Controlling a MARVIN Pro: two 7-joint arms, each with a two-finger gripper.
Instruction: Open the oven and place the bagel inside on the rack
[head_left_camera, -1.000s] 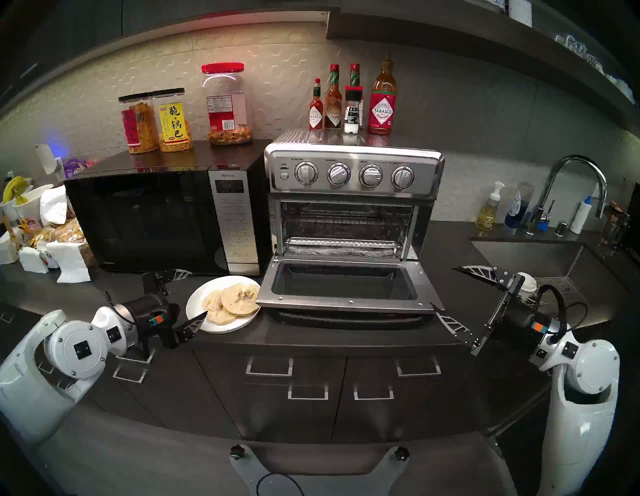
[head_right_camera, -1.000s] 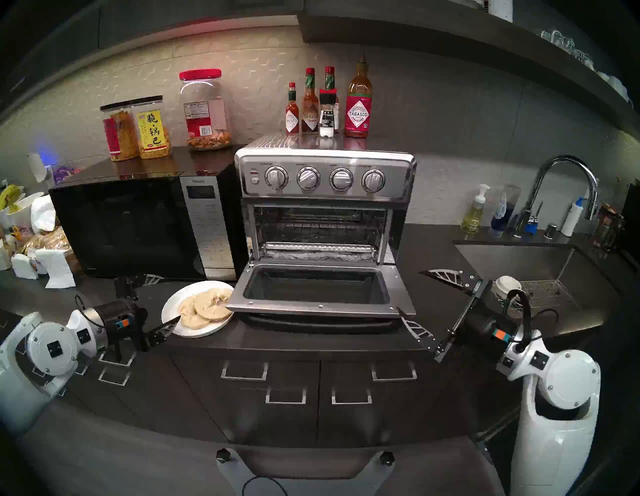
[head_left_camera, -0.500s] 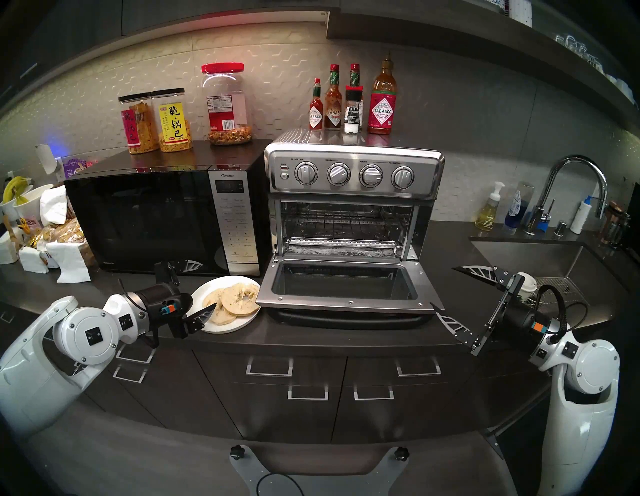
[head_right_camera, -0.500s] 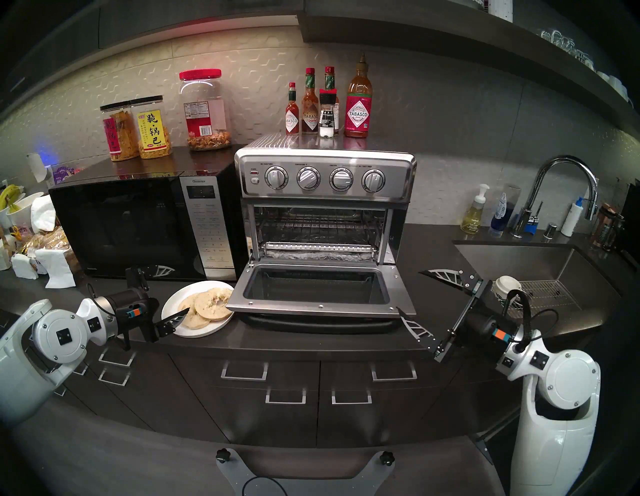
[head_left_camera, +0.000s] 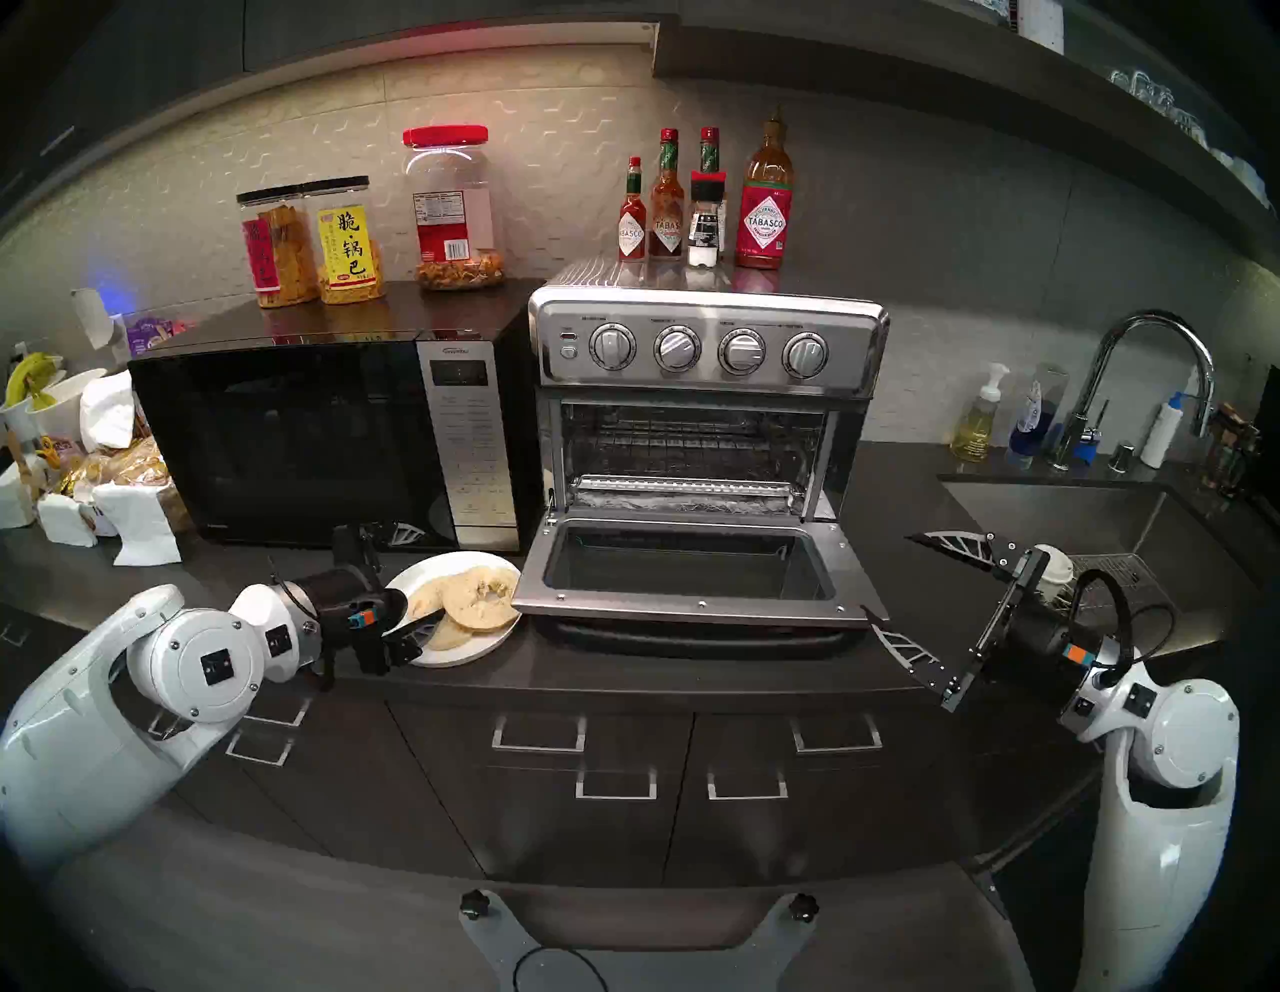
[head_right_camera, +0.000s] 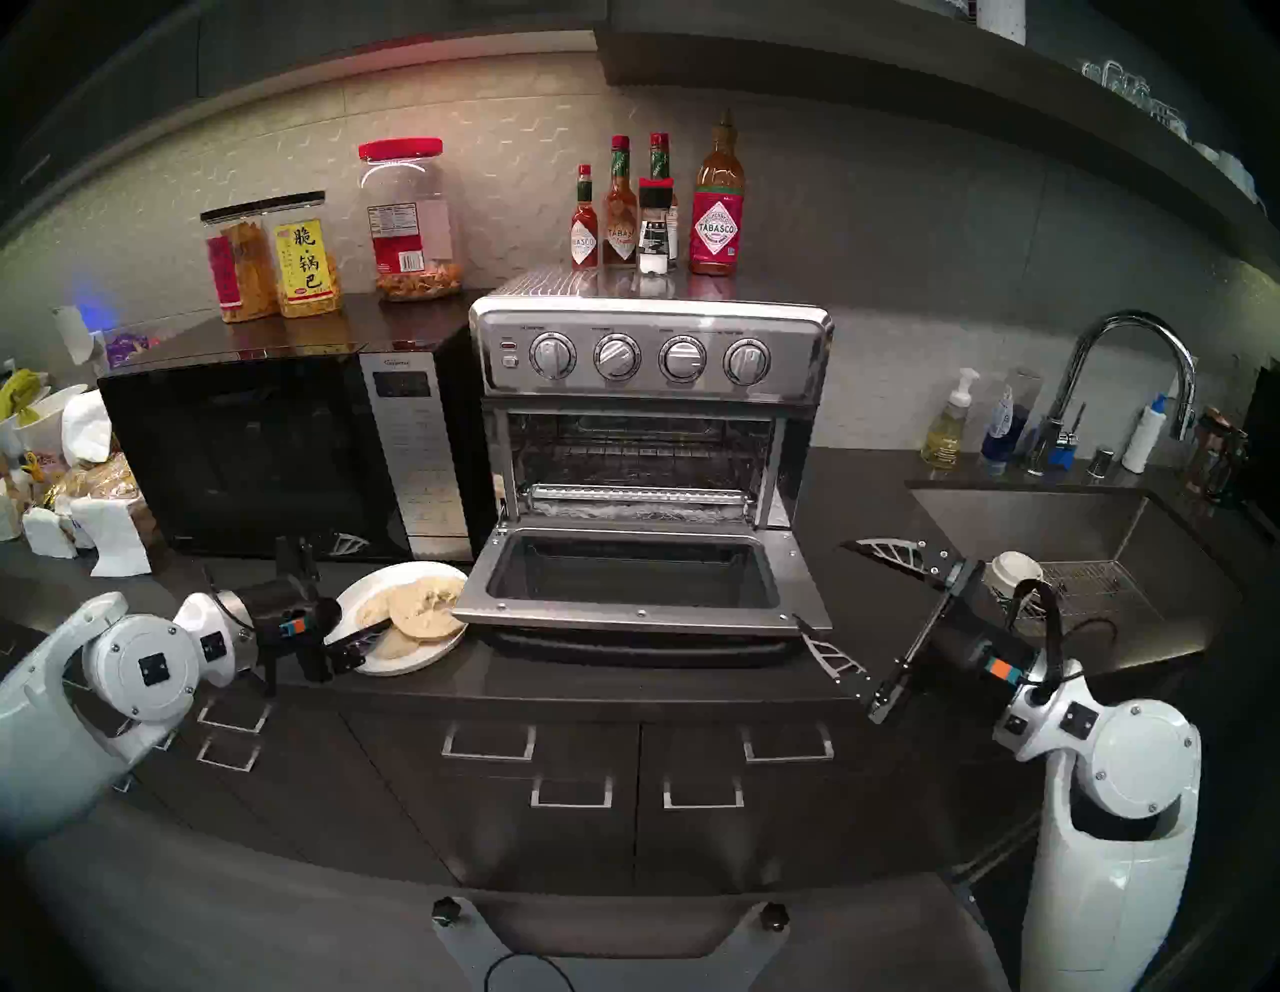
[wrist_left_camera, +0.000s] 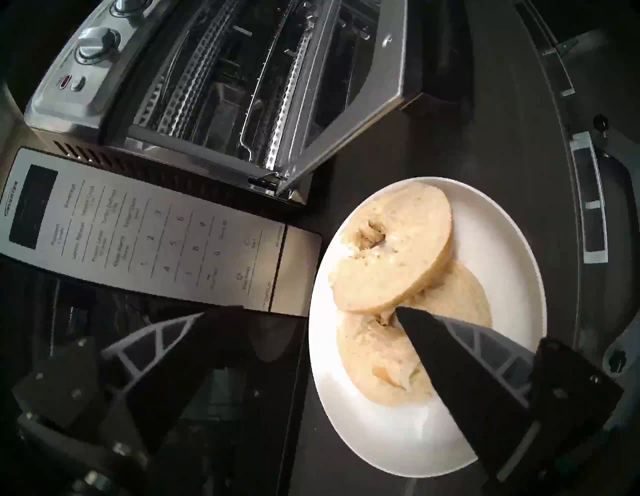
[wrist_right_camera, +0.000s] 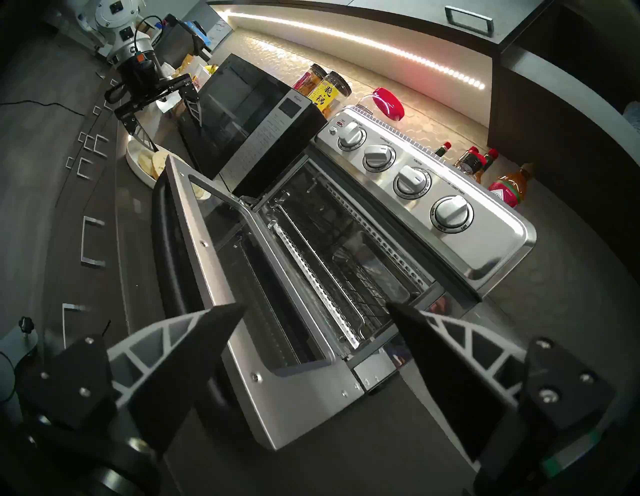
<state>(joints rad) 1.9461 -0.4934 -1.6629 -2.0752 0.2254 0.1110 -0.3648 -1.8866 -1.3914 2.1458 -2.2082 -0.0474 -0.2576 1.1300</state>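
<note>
Left gripper (head_left_camera: 415, 578), jaws spread wide, is right at the bagel (head_left_camera: 478, 599); right gripper (head_left_camera: 900, 596), also spread, sits well apart.

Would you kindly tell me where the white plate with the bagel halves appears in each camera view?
Head left: plate lower left of centre.
Head right: plate lower left of centre.
Left wrist: plate fills the right half.
Right wrist: plate small, upper left.
Shared landmark: the open oven door, beside it.

left pincer (head_left_camera: 414, 575) advanced, over bagel (head_left_camera: 478, 601)
</note>
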